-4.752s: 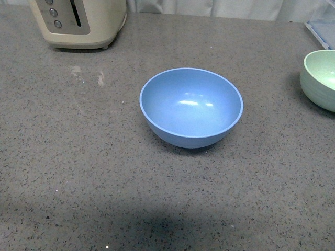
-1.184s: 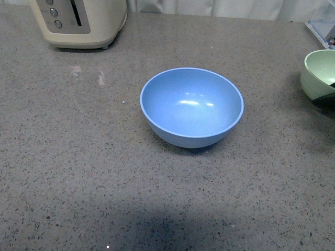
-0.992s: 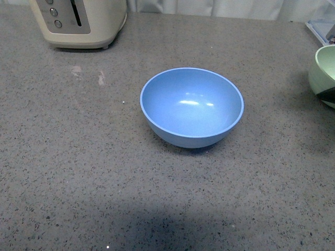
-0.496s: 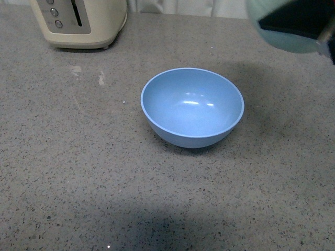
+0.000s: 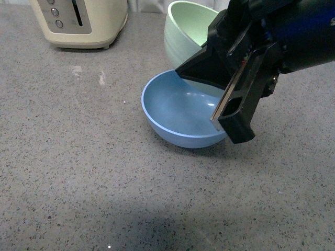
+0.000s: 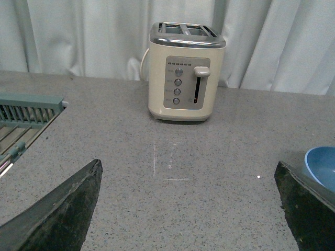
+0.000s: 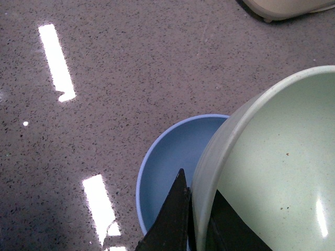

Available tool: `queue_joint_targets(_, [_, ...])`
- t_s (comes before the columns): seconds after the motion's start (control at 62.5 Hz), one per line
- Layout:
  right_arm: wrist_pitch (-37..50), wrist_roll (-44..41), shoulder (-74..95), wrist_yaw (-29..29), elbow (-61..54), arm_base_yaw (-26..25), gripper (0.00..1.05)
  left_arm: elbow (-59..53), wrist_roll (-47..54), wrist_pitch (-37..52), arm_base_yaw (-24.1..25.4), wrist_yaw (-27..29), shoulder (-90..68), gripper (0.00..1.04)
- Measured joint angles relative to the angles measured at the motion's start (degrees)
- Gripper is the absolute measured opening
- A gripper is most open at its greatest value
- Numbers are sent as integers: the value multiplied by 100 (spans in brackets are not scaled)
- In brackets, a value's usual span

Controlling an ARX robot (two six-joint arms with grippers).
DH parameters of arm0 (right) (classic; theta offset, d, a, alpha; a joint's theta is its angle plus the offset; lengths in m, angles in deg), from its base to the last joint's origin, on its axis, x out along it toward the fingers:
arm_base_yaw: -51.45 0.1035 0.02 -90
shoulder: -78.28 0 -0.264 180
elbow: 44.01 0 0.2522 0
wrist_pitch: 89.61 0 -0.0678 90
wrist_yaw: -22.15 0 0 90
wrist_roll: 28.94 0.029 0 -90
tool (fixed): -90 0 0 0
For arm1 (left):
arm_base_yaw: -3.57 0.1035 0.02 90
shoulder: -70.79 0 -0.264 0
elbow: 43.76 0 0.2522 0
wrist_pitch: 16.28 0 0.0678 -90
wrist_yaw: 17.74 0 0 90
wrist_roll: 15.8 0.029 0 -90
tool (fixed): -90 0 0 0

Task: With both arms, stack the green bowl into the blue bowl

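The blue bowl [image 5: 178,115] stands upright on the grey counter, mid-table. My right gripper [image 5: 220,78] is shut on the rim of the green bowl [image 5: 188,26] and holds it tilted in the air over the blue bowl's far side. In the right wrist view the green bowl [image 7: 272,172] fills the corner, its rim pinched between my fingers [image 7: 175,219], with the blue bowl [image 7: 172,167] below it. My left gripper [image 6: 191,209] is open and empty over bare counter. The blue bowl's edge [image 6: 322,162] shows beside one of its fingers.
A cream toaster [image 5: 81,21] stands at the back left of the counter; it also shows in the left wrist view [image 6: 183,73]. A dish rack [image 6: 26,117] lies at the counter's left side. White curtains hang behind.
The green bowl has been lifted from the right edge of the table and carried left. It now hangs tilted over the blue bowl with my right arm in view. The blue bowl has not moved.
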Motion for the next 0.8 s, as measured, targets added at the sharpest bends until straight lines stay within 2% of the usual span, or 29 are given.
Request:
queue_joint_targets(0.256, [52, -72, 205, -83, 0, 160, 3, 0, 0, 0, 0, -2, 0, 98])
queue_joint_targets(0.432, [487, 205, 101, -109, 0, 142, 35, 0, 0, 0, 0, -2, 0, 98])
queue_joint_targets(0.56, [981, 643, -293, -413, -61, -175, 58, 0, 0, 0, 0, -2, 0, 98])
queue_joint_targets(0.656, [1121, 940, -680, -479, -256, -444, 72, 0, 0, 0, 0, -2, 0, 98])
queue_joint_targets(0.8, [1174, 1421, -1394, -988, -807, -872, 97, 0, 0, 0, 0, -2, 0, 98])
